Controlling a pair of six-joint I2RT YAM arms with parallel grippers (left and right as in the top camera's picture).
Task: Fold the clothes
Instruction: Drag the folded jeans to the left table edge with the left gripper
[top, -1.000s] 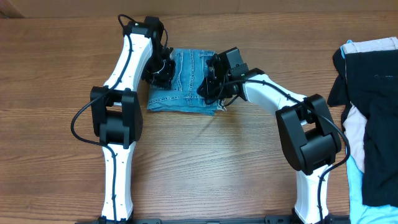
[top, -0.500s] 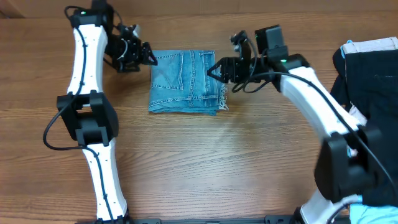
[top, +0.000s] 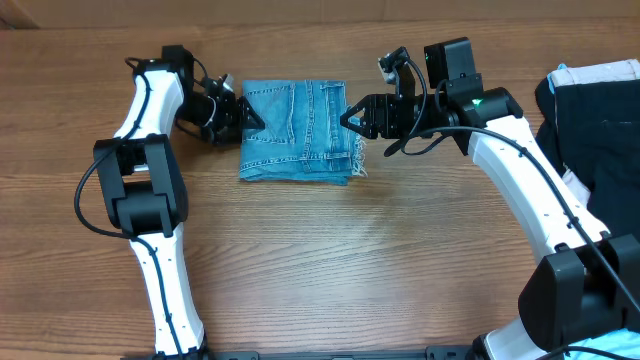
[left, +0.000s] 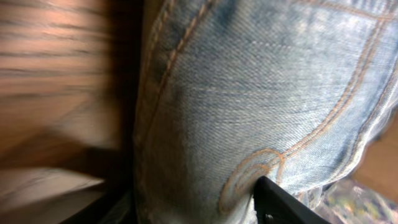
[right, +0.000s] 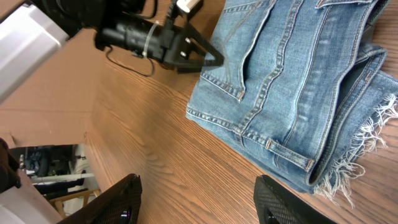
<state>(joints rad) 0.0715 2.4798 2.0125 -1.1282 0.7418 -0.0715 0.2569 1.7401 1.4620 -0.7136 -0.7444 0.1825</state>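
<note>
The wooden table (top: 300, 260) is carrying everything. A heap of dark and pale garments (top: 600, 180) is lying well apart from both grippers, out beyond the right one. The jeans (top: 295, 135) are lying folded into a compact square directly between the two grippers. The left gripper (top: 250, 113) is standing at the nearest edge of the fold, jaws parted, with denim filling its wrist view; contact cannot be confirmed. The right gripper (top: 350, 117) is hovering high above the table, its fingers (right: 118, 199) parted and holding nothing. The frayed hem (top: 358, 162) is lying well below its tips.
</note>
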